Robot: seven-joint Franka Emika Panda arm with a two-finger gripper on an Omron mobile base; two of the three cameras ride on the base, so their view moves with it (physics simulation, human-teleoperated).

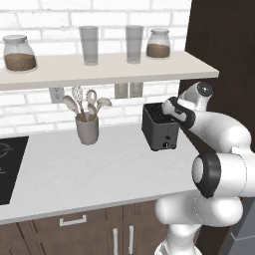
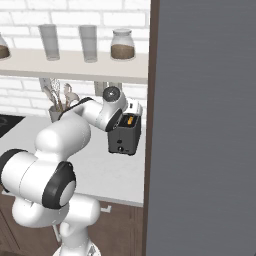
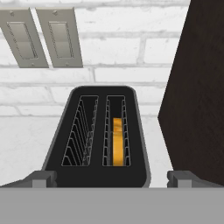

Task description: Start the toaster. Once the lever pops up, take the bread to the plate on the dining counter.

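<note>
Hand view looks down on the toaster (image 3: 100, 140), bread (image 3: 117, 141) sunk in its right slot, end effector (image 3: 111, 179) spread wide above.

Kitchen, white brick wall, toaster (image 1: 160, 127) on counter (image 1: 74, 174), utensil crock (image 1: 87, 129), shelf jars (image 1: 19, 53)

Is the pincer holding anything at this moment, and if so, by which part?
Nothing is held. The pincer stands open above the toaster, its fingertips wide apart, and the bread sits down in one slot, ungripped.
</note>
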